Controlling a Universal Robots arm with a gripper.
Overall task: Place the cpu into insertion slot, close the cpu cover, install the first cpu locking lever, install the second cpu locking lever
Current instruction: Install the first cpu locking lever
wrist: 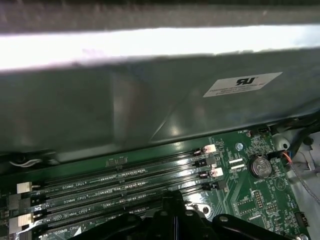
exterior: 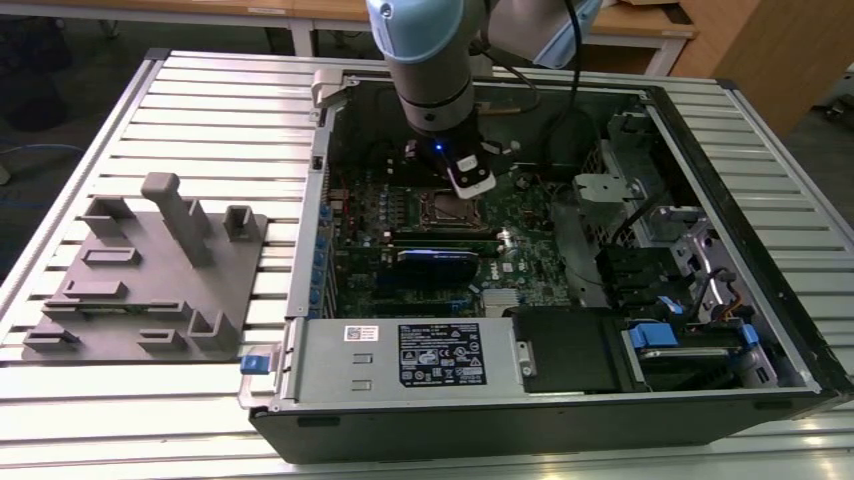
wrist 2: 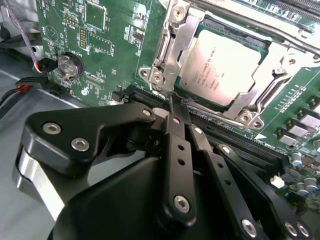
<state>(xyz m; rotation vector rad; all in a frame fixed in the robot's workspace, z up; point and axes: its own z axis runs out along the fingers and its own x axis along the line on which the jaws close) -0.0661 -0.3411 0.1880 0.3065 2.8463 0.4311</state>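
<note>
Cpu, dull silver-grey and square, sits in the insertion slot on the green circuit board, with the cpu cover, a thin silver frame, lying down around its edges. In the second wrist view the gripper has its black jaws drawn together to a narrow tip, right at the near corner of the cover where a thin metal lever end lies; whether anything is pinched between them cannot be told. Long black memory slots with white end clips run just beside the socket, between it and the grey case wall in the first wrist view. A round coin battery and a red-and-black cable lie near the board's edge. In the exterior view the arm reaches down into the open computer case, which rests on a slatted tabletop; a grey fixture plate with upright blocks stands well apart, at the exterior view's left.
</note>
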